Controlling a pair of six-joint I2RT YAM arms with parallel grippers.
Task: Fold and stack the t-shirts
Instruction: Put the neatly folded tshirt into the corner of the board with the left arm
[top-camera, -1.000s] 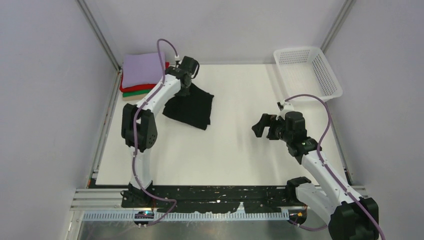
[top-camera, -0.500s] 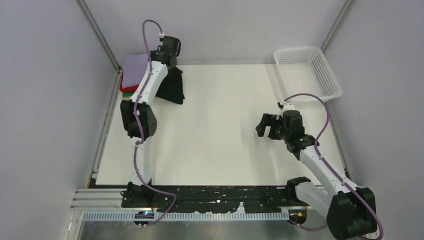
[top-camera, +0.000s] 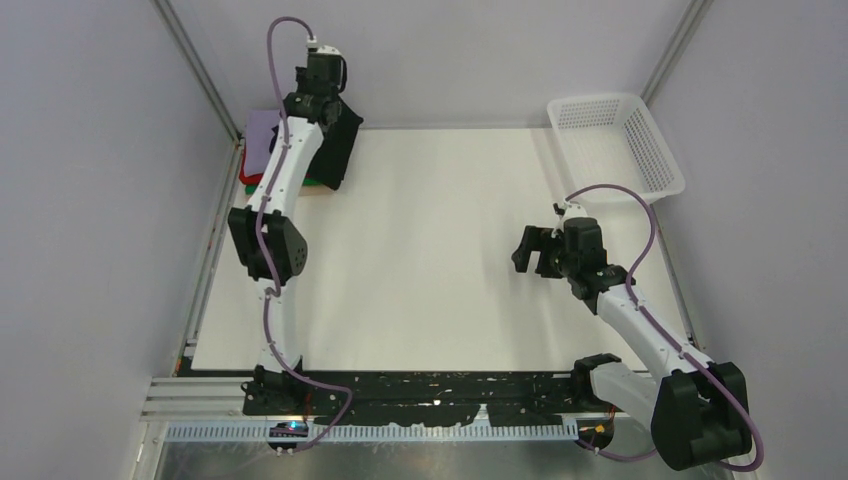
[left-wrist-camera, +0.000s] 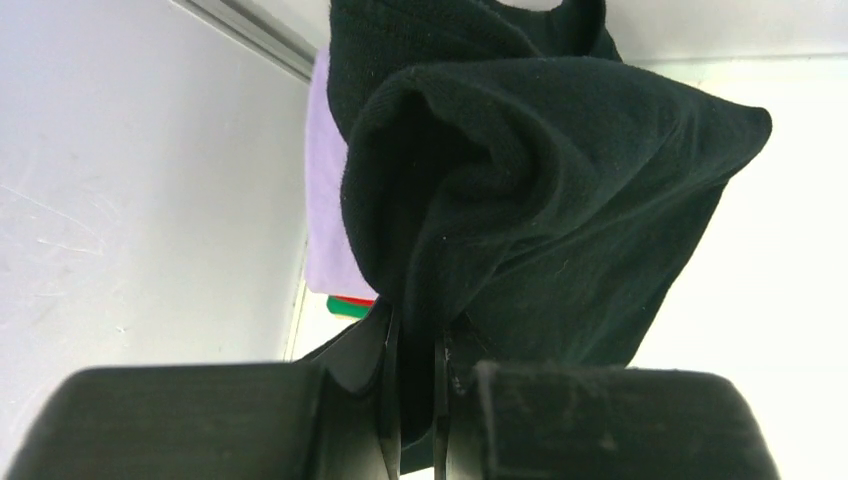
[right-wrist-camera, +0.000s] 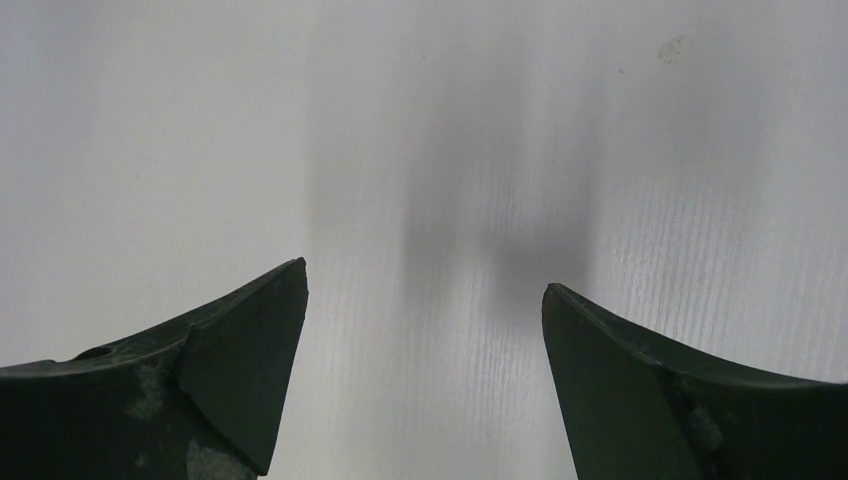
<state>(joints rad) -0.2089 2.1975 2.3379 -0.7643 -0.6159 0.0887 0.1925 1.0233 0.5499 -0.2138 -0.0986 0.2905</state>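
Left tool (left-wrist-camera: 415, 335) is clamped tight on a bunched-up fold of the black t-shirt (left-wrist-camera: 560, 190). The shirt hangs from it at the far left corner of the table (top-camera: 440, 230), right by the stack with the lavender t-shirt (left-wrist-camera: 325, 210) on top. Right tool (right-wrist-camera: 425, 290) is spread wide over bare table, gripping nothing, near the white basket (top-camera: 615, 140).
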